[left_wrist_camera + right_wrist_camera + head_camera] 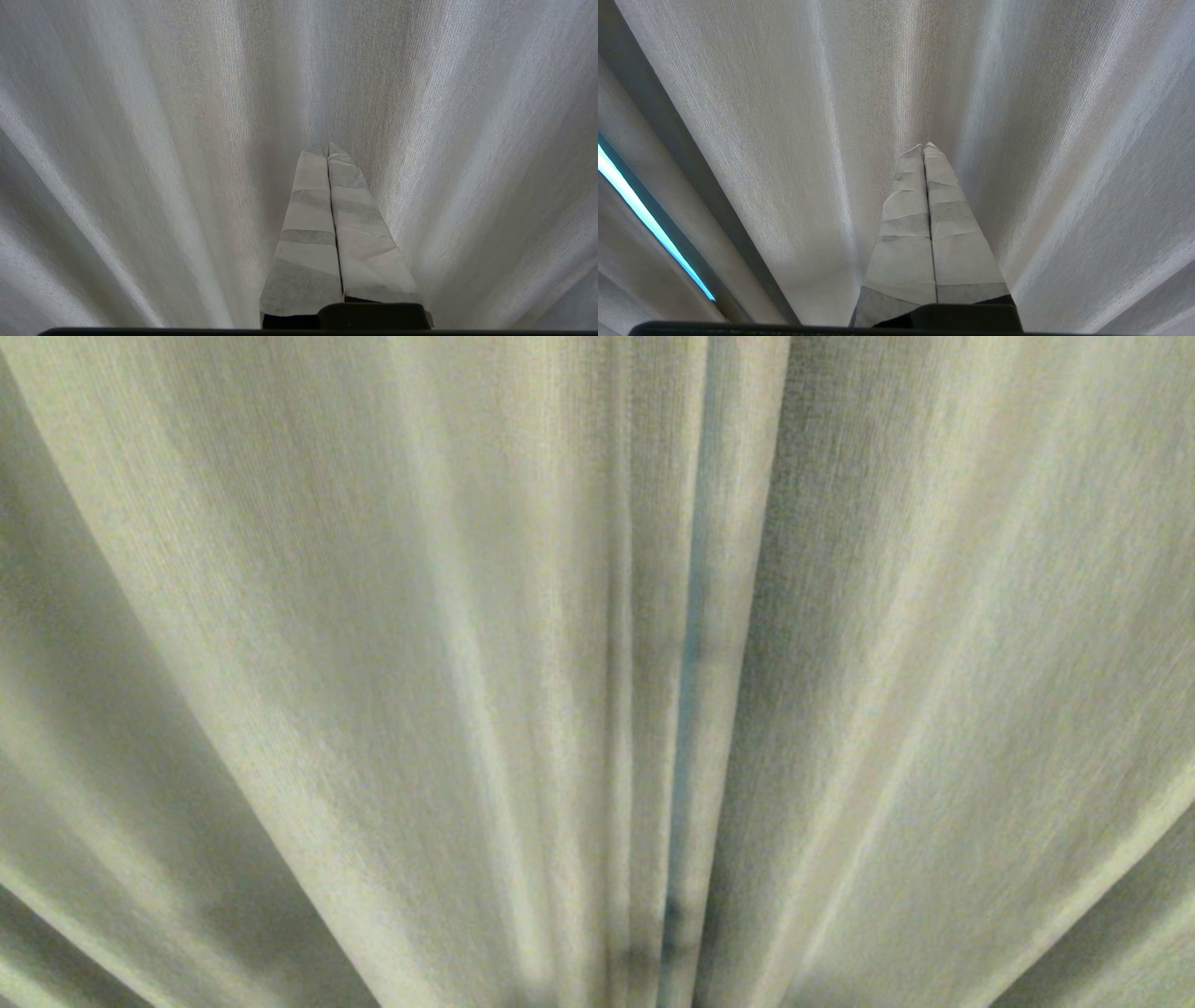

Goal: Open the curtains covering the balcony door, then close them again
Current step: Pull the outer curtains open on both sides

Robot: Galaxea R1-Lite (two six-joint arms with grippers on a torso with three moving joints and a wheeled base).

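Head view: the curtains (pixel 392 644) fill the frame, a thin slit (pixel 689 709) just past center toward 3 o'clock. Left wrist view: left pincer (pixel 327 150) pressed together, empty, pointing at folds. Right wrist view: right pincer (pixel 923 150) likewise; a bright gap (pixel 649 224) at 8 o'clock.

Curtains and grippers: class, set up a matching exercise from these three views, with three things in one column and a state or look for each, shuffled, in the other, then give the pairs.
Column one:
1. curtains
2. left gripper
3. narrow gap between the curtains

Column two:
A. shut, holding nothing, pointing at the fabric
B. thin bluish strip of light
C. drawn closed, hanging in beige-grey pleats

The right gripper looks the same as the left.

Pairs: 1-C, 2-A, 3-B
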